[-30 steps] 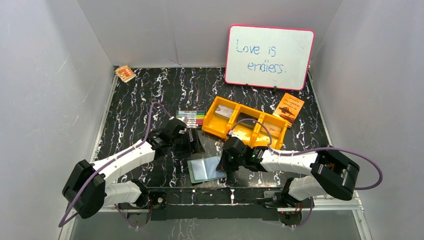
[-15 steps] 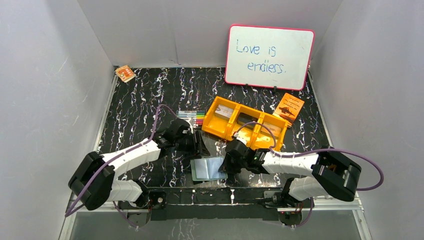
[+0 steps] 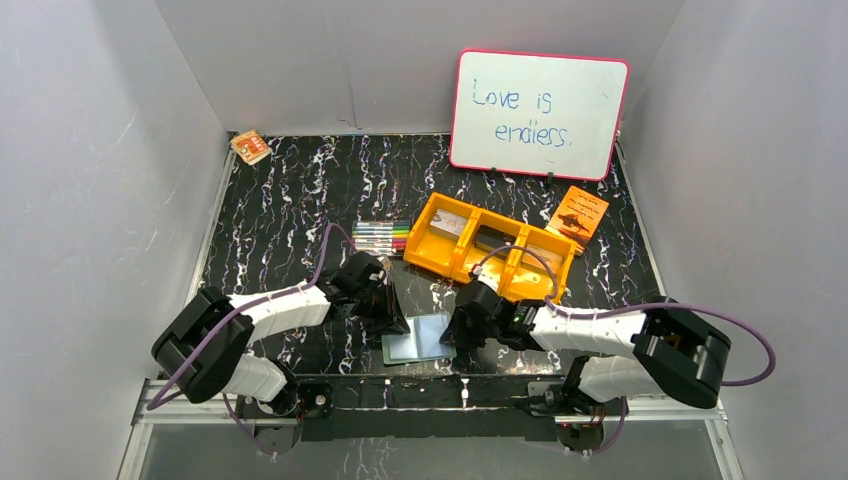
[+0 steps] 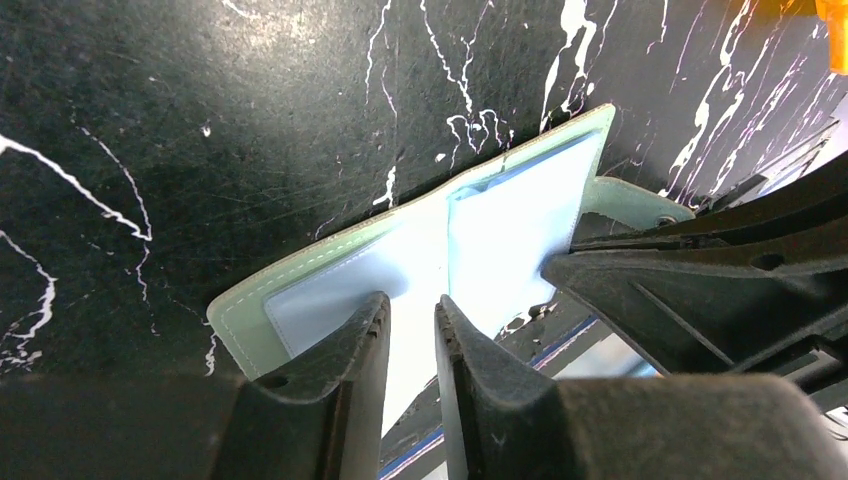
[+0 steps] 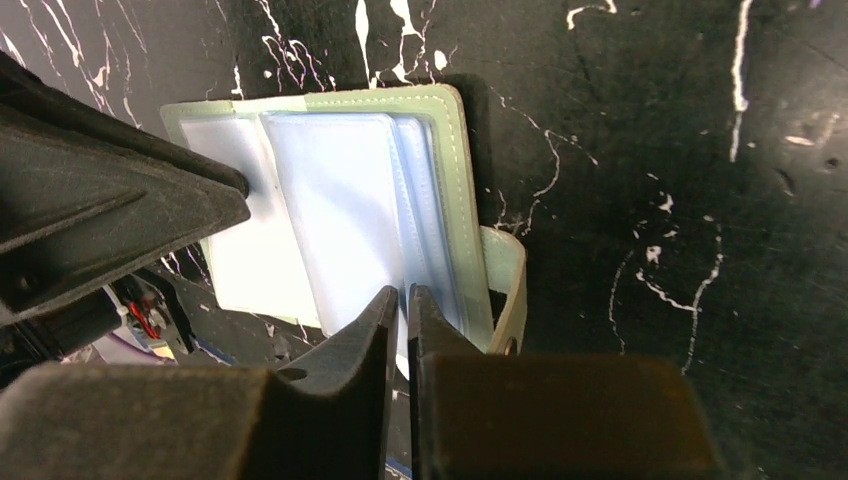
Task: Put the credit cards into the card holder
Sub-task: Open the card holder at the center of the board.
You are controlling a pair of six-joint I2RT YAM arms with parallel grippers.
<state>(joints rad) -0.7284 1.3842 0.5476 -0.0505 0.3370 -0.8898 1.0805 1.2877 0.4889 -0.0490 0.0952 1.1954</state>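
Change since approx. 1 s ago, top view: L claw [image 4: 410, 305] has swung in from beside the marker pens [image 3: 382, 237] toward the near edge of the bench [image 3: 290, 200] and now stands over the left half of the card holder [image 5: 330, 200]. R claw [image 5: 400, 300] has kept its station at the holder's right side, w/ only a small shift. Holder lies open and flat on the bench, close to the near edge, between the two claws, pale blue pockets up, side tab sticking out on the R side. L claw: fingers barely spread, narrow slit, nothing seen in it; tips at the left pocket, contact not confirmed. R claw: fingers pressed together at the free edge of a pocket leaf; whether the leaf is actually nipped, cannot tell. No card seen in either claw or in the pockets. Credit cards [image 3: 447, 227] appear to sit in the compartments of the orange bin [image 3: 430, 265], well apart behind the holder. Assessment: both arms now committed to steadying and opening the holder, i.e. prep stage; task barely begun. Next req.: one claw pins the holder, the other leaves to fetch a card. Risk: thin leaf slips; holder slides toward the near edge.
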